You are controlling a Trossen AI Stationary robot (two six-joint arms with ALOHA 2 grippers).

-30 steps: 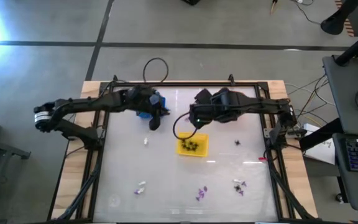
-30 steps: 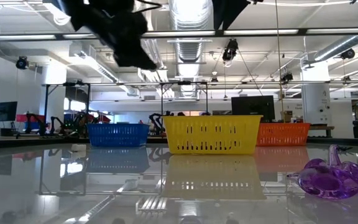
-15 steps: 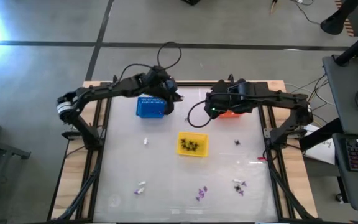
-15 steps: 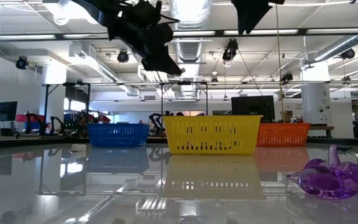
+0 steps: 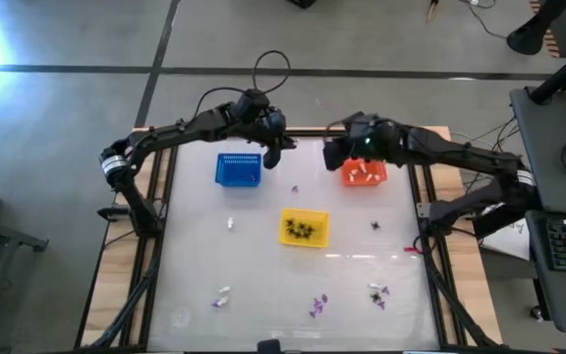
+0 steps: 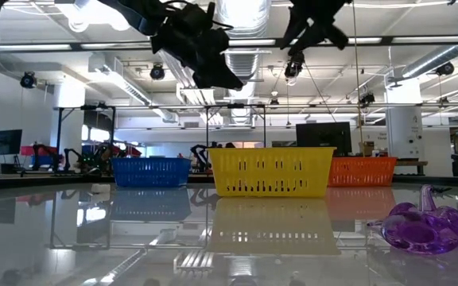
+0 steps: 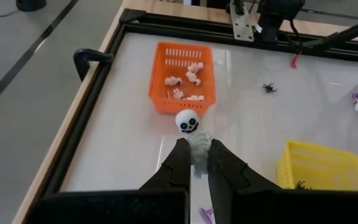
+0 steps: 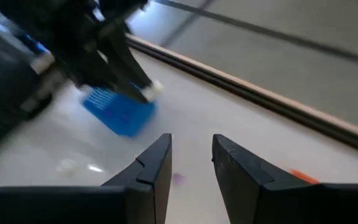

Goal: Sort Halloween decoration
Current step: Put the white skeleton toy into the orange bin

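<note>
The left pincer [image 7: 194,163] is clamped on a small white skeleton [image 7: 191,134], a round skull with black eye holes on a ribbed body that stands up from the fingertips. It hangs above the far middle of the counter [image 5: 263,256], between the blue basket [image 5: 238,169] and the orange basket [image 5: 364,173]. The orange basket lies straight ahead of this pincer, near, with its long axis running away from it; white trinkets [image 7: 188,81] already lie inside. A handover looks like the coming move, and it calls for bringing the skeleton to the right pincer.

The right pincer [image 8: 191,158] is partly open and holds nothing. It hovers at the orange basket's left edge, so the two arms are close together.

The baskets are slotted plastic rectangles. The yellow basket [image 5: 304,227] sits mid-counter with black spiders [image 5: 301,229] in it. The counter is glossy and pale. Loose trinkets lie along its near side: white pieces [image 5: 223,294], purple pieces [image 5: 317,306], and one black spider [image 5: 374,226] to the right.
</note>
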